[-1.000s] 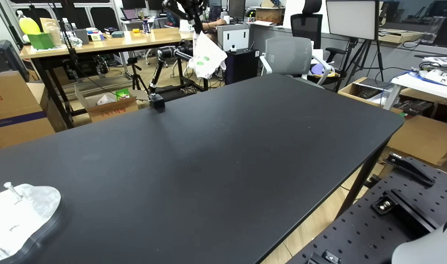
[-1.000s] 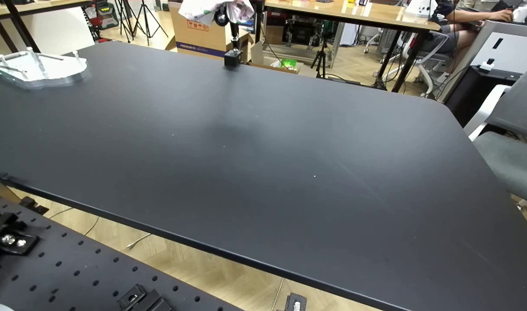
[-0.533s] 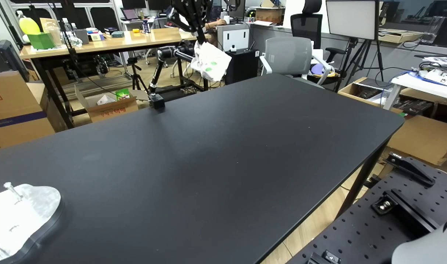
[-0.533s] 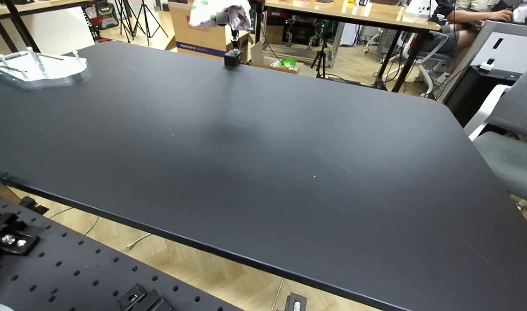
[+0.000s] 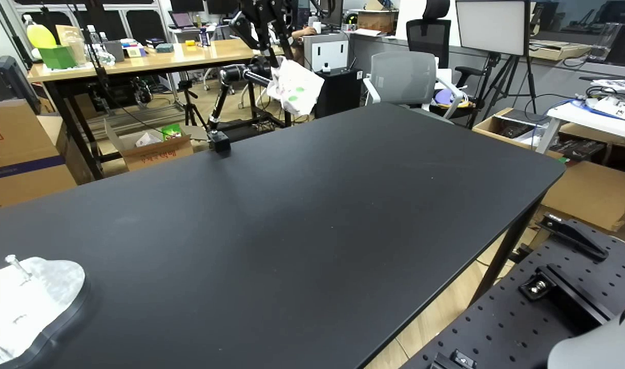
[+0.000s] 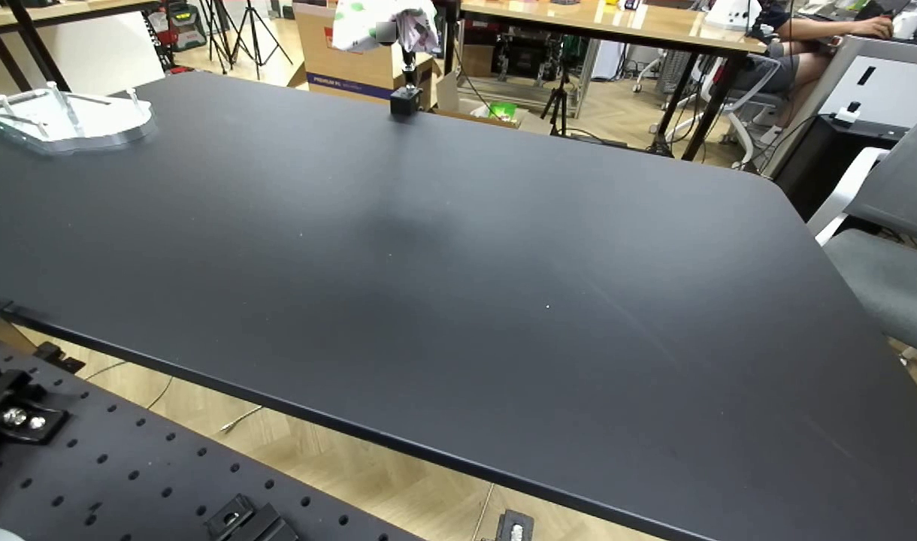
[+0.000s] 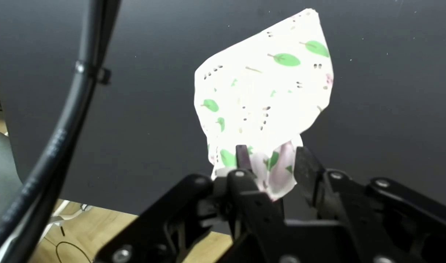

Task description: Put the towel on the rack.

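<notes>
The white towel (image 5: 296, 88) with green leaf prints hangs at the far side of the black table, and it also shows in an exterior view (image 6: 361, 22). It lies at the upper end of a black jointed stand (image 5: 220, 110), the rack-like thing here, whose base (image 6: 405, 102) sits at the table's far edge. The contact under the cloth is hidden. My gripper (image 5: 282, 59) is at the towel with its fingers apart. In the wrist view my gripper (image 7: 271, 151) is open, with a loose fold of the towel (image 7: 263, 95) between the fingers and a gap beside it.
A white-topped plate with upright pegs (image 5: 41, 292) stands on the table (image 5: 312, 246), also in an exterior view (image 6: 75, 124). A grey chair (image 5: 402, 77) and a wooden desk (image 5: 215, 54) stand beyond. A black cable (image 7: 69, 113) crosses the wrist view's left side.
The towel shifted slightly right and down in an exterior view, then stayed put at the stand. My gripper's fingers were together on the towel and have now spread apart.
</notes>
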